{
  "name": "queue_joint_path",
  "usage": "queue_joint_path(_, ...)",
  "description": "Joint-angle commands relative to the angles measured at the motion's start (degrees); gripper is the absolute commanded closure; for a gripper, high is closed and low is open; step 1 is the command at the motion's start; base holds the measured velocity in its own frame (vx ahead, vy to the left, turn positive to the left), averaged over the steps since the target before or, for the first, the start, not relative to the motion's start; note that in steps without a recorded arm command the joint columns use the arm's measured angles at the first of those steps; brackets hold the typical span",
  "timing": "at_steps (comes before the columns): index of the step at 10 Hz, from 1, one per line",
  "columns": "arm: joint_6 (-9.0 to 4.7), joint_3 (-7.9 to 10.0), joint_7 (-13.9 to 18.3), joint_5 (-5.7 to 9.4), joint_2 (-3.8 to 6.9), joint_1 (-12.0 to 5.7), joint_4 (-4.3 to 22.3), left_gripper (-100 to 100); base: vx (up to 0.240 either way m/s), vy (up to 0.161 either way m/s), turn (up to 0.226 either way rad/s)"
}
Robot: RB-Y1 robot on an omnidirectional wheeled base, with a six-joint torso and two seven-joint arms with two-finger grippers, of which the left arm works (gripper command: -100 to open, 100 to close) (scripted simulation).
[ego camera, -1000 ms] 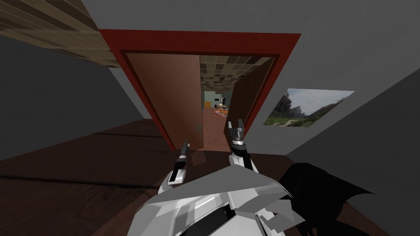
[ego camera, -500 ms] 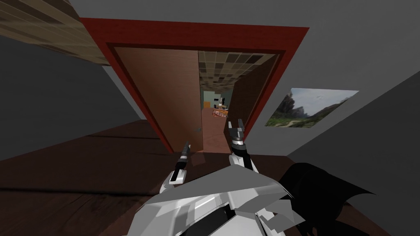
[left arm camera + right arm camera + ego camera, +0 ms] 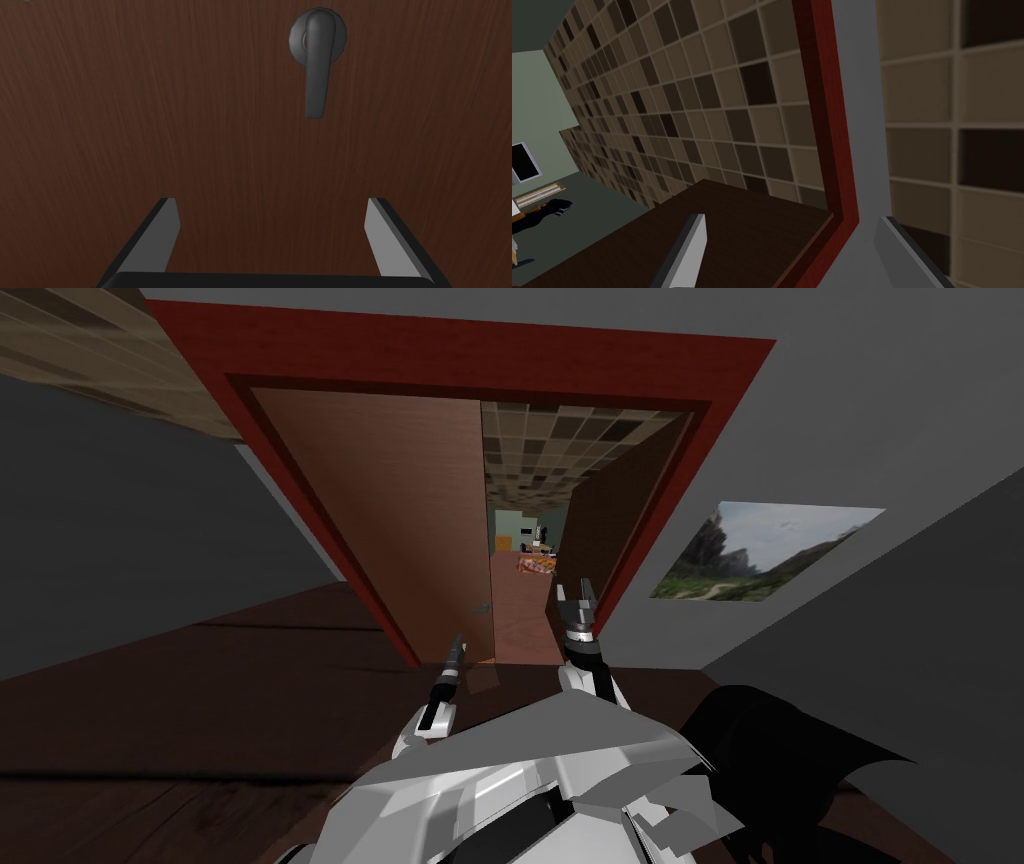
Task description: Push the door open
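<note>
The door [image 3: 400,508], a brown panel, takes up the upper centre-left of the head view. It stands partly open inside a red frame [image 3: 450,353], and a gap runs down its right edge. Its dark lever handle [image 3: 483,608] sits low on that edge, near the middle of the frame. In the left wrist view the door [image 3: 125,110] is a dark wood-grain plane and the handle [image 3: 316,65] hangs from a round base, beyond the fingertips and apart from them.

The left gripper [image 3: 458,646] lies just below the handle at centre frame and points at the panel. Its fingers are spread wide [image 3: 272,200] with nothing between them. Whether they touch the door cannot be told.

The right gripper [image 3: 573,591] rises right of centre, in front of the gap. Its fingers are also apart and empty [image 3: 791,217], with the frame [image 3: 832,125] and a tiled surface [image 3: 712,100] past them.

Through the gap a green-walled room [image 3: 512,528] shows small. A landscape picture [image 3: 765,553] hangs on the grey wall at right. The dark wood floor [image 3: 200,708] spreads across the lower left.
</note>
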Motion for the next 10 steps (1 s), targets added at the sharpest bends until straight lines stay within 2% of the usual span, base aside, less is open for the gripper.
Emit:
queue_joint_path(1, -0.59, -0.08, -0.03, -0.01, -0.15, -0.98, 2.23, -100, 0.078, -0.005, -0.019)
queue_joint_path(8, -1.41, -0.72, -0.40, -0.25, -1.02, -3.75, 8.88, -100, 0.083, -0.006, -0.022)
queue_joint_path(10, -1.48, -0.77, -0.43, -0.27, -1.12, -4.00, 9.48, -100, 0.056, -0.002, -0.005)
